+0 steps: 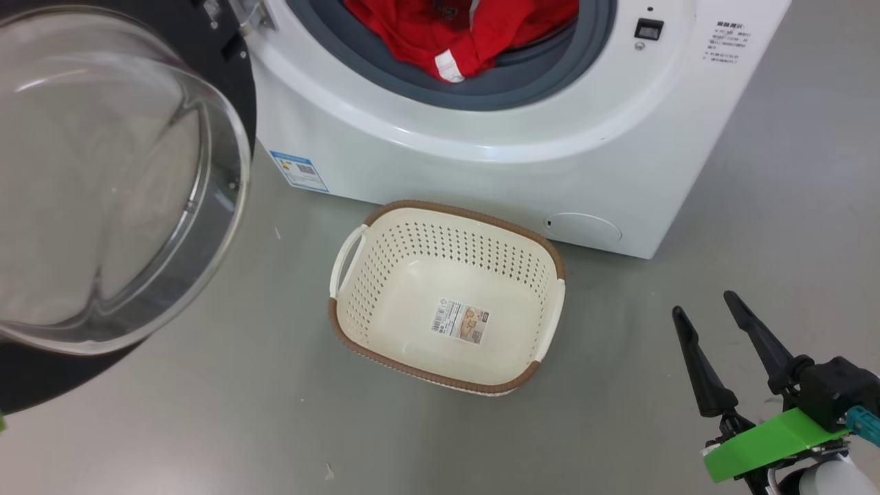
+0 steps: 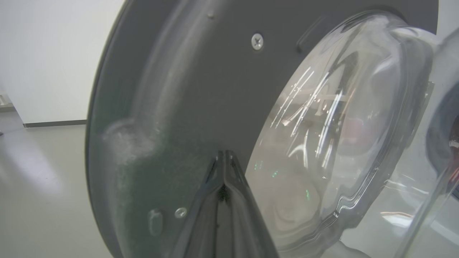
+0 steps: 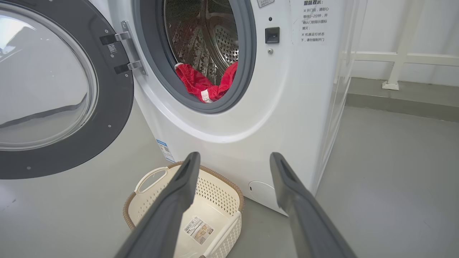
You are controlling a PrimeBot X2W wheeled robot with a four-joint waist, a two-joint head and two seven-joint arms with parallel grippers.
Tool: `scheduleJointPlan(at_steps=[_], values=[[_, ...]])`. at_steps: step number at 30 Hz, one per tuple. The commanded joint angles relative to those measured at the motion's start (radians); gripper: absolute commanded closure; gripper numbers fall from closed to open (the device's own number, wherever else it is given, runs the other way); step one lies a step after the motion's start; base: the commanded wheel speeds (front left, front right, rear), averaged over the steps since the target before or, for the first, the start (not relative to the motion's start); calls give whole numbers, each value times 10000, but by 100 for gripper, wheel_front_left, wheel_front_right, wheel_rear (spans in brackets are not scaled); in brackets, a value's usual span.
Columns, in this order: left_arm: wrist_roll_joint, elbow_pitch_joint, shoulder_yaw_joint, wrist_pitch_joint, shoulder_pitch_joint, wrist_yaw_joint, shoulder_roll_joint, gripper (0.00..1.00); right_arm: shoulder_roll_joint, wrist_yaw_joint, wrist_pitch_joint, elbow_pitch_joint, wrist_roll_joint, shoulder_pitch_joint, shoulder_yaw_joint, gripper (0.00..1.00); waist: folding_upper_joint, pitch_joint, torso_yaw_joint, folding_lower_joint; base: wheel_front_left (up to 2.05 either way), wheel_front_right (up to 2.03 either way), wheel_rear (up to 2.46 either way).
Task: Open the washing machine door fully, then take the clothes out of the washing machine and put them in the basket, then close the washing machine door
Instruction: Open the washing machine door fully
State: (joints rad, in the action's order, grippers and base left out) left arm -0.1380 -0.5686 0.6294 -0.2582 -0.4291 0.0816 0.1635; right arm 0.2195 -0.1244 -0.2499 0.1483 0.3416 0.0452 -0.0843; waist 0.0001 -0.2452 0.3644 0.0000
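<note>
The washing machine door (image 1: 103,179) stands swung open at the left of the washing machine (image 1: 481,158), its glass bowl bulging toward the head camera. The left pincer (image 2: 224,154) is pressed together, tips at the door's dark inner rim just beside the glass. The red clothes (image 1: 467,34) lie in the drum mouth, a white-edged fold over the grey rubber ring (image 1: 536,82). The cream basket (image 1: 450,208) sits on the floor (image 1: 206,412) before the machine. The right pincer (image 1: 702,304) hovers spread, holding nothing, right of the basket.
</note>
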Motion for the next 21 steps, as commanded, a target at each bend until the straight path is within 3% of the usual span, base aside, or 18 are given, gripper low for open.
scheduleJointPlan(at_steps=[1, 11, 21], values=[[119, 42, 397, -36, -233, -16, 701, 100, 180, -63, -118, -275, 48, 228, -253, 0, -1, -139, -109, 0, 0, 0, 0], [335, -1280, 897, -36, -936, 89, 1549, 100, 209, -63, -118, -250, 27, 384, -253, 0, -1, -345, -293, 0, 0, 0, 0], [562, -1563, 973, -36, -939, 292, 1645, 100, 149, -63, -118, -182, 34, 363, -245, 0, -1, -111, -218, 0, 0, 0, 0]])
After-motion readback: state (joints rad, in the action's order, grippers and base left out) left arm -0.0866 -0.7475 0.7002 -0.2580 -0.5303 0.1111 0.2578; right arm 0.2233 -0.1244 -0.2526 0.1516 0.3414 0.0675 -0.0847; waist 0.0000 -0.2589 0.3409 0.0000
